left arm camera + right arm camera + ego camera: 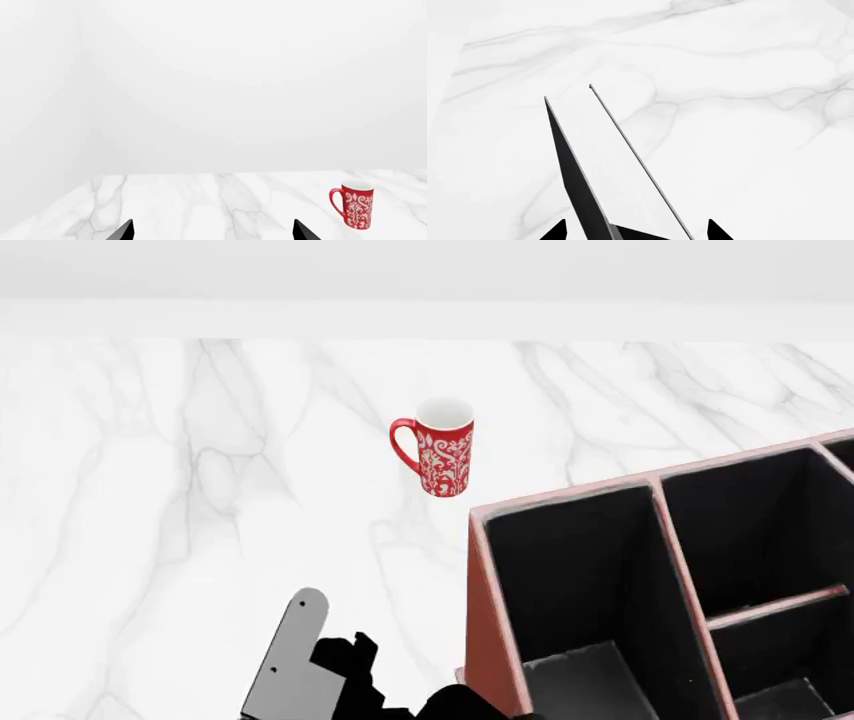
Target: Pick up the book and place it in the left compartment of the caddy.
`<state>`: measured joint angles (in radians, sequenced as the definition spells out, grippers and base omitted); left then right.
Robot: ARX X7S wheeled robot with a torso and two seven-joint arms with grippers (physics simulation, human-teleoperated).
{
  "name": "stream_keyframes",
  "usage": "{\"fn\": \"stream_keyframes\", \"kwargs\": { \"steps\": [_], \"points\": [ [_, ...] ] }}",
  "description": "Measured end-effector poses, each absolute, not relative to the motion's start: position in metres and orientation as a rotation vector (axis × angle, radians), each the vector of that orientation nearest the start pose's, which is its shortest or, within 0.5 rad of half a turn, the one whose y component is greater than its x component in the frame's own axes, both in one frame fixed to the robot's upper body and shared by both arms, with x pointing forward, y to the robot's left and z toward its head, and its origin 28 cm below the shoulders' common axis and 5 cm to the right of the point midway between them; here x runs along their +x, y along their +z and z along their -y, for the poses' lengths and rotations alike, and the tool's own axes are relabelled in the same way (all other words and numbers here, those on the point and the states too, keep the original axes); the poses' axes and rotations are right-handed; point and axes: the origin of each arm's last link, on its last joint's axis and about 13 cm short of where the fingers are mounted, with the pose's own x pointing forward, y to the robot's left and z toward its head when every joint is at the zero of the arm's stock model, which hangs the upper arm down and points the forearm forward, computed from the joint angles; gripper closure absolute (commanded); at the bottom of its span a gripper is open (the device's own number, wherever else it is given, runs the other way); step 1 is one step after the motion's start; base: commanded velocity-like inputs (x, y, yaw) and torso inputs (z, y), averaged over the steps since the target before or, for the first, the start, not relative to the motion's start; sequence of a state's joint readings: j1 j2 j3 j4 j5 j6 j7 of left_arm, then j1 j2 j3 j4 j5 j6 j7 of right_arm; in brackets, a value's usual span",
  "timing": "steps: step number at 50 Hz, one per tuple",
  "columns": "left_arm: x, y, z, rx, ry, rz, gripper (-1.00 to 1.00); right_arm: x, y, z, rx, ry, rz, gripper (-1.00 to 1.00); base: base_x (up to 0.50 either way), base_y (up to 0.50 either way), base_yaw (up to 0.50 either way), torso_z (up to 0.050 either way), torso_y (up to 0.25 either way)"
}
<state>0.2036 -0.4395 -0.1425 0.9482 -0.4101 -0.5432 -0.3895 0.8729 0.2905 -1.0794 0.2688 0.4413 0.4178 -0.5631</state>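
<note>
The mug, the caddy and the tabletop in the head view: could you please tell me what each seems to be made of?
The mug looks like glazed ceramic: red with a white pattern and a white inside. The caddy seems leather-like: reddish-brown matte sides, pinkish worn-looking rims, flat black lining. The tabletop looks like polished white marble with grey veins, though as a render it could equally be laminate.

The caddy [574,570] runs off frame (right side and near end).
</note>
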Motion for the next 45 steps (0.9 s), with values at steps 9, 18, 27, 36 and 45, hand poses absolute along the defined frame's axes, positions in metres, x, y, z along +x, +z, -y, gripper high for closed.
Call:
{"fn": "stream_keyframes", "kwargs": {
  "steps": [9,18,27,36,45],
  "points": [
    [0.139,0.148,-0.255,0.098,0.145,0.199,-1.00,0.327,0.091,0.038,-0.501,1.249,-0.347,-1.00,0.00,0.00,0.00,0.000,0.000],
    [0.139,0.149,-0.255,0.097,0.145,0.201,-1.00,0.328,0.089,0.039,-0.503,1.246,-0.355,1.00,0.00,0.00,0.00,0.000,0.000],
    [0.138,0.150,-0.256,0.095,0.146,0.205,-1.00,0.327,0.093,0.037,-0.439,1.263,-0.361,1.00,0.00,0.00,0.00,0.000,0.000],
    [0.137,0.151,-0.256,0.094,0.147,0.209,-1.00,0.324,0.093,0.038,-0.413,1.261,-0.383,1.00,0.00,0.00,0.00,0.000,0.000],
    [0.136,0.151,-0.256,0.094,0.147,0.212,-1.00,0.318,0.095,0.037,-0.402,1.259,-0.389,1.00,0.00,0.00,0.00,0.000,0.000]
  ]
}}
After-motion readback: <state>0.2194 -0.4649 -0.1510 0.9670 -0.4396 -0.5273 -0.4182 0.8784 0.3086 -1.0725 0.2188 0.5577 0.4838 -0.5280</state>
